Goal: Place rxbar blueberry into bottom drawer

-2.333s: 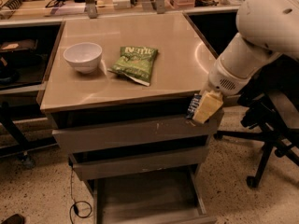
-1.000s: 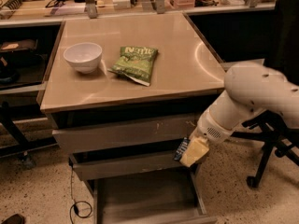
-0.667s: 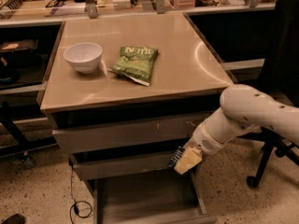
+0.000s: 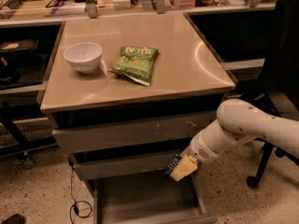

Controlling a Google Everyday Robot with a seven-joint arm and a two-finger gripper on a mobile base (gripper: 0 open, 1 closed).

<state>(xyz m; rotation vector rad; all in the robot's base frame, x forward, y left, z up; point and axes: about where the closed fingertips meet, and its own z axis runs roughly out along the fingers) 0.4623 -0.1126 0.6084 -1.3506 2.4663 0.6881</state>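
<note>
Speckled flooring [image 4: 37, 195] and cluttered benches surround a tan-topped metal cabinet [image 4: 187, 55], which fills the middle of the view. On its top sit one white round ceramic bowl [image 4: 83, 56] toward 10 o'clock and one crinkled green chip bag [image 4: 135, 63] just beside it at its 3 o'clock; both look like bystanders to the job. Below are three grey-beige drawers. The top drawer [image 4: 121, 133] and the middle drawer [image 4: 117, 167] are nearly closed. The bottom drawer [image 4: 140, 204] is pulled out toward 6 o'clock, presumably so that its flat floor is open from above. One white robot arm [image 4: 243, 125] reaches in from 3 o'clock. Its tan two-finger gripper [image 4: 181, 169] is clenched on the single small navy-blue rxbar blueberry [image 4: 173, 164]. It holds the bar in the air at the middle drawer's right end, above the open tray's right rear corner. The bar has not yet been released, and lowering it a little further inward would seem wise before letting go.
</note>
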